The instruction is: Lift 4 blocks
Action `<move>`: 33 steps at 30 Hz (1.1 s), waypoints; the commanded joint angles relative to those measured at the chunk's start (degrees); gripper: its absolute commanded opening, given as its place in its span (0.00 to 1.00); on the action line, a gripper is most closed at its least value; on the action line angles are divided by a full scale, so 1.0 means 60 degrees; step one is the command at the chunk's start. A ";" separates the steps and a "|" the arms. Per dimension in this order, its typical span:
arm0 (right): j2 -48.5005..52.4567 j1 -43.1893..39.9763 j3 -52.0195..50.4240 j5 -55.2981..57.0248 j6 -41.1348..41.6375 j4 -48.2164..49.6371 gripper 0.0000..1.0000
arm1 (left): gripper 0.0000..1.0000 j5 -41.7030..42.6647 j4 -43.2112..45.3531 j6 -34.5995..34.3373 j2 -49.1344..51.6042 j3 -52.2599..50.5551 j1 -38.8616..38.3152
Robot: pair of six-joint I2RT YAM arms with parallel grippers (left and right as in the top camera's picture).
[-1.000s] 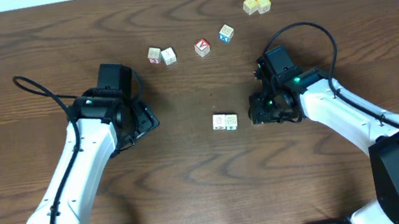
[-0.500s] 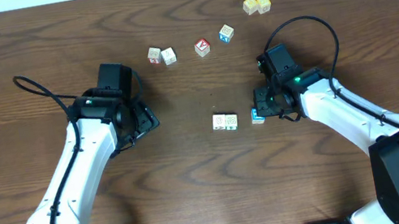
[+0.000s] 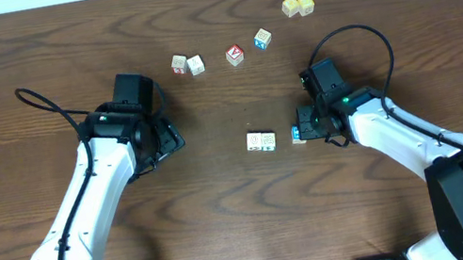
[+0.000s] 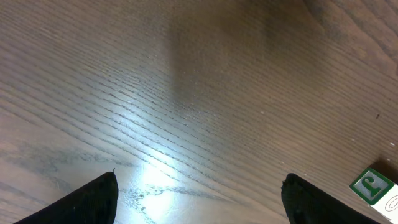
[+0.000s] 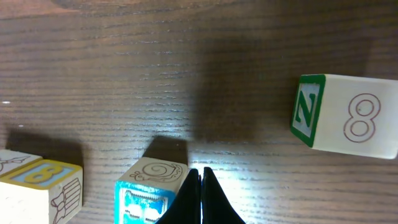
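Your right gripper point(image 5: 200, 198) has its fingers pressed together on nothing. The blue block point(image 5: 149, 193) rests on the table point(image 5: 186, 62) just beside the tips, toward the table's middle, not between them. From above it lies between that gripper and the two white blocks point(image 3: 261, 141). Being a cube, it has no long axis to line up with. To pinch it you'd likely need to spread the fingers and shift that way. Your left gripper point(image 4: 199, 199) hangs spread wide, well apart; the right arm is nearer.
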 commanded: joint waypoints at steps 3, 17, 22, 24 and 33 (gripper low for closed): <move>0.0040 0.0091 -0.0339 -0.0251 0.0255 0.0364 0.01 | 0.85 -0.0120 -0.0025 -0.0146 0.0036 -0.0047 0.0033; 0.0040 0.0306 -0.0397 -0.0572 0.0248 0.0790 0.01 | 0.84 -0.0120 -0.0025 -0.0146 0.0036 -0.0047 0.0033; 0.0040 0.0572 -0.0397 -0.0572 0.0248 0.0867 0.01 | 0.84 -0.0120 -0.0025 -0.0146 0.0036 -0.0047 0.0033; 0.0040 0.0685 -0.0397 -0.0568 0.0251 0.0867 0.01 | 0.84 -0.0120 -0.0025 -0.0146 0.0036 -0.0047 0.0033; 0.0040 0.0729 -0.0397 -0.0823 0.0251 0.0841 0.01 | 0.84 -0.0120 -0.0025 -0.0146 0.0036 -0.0047 0.0033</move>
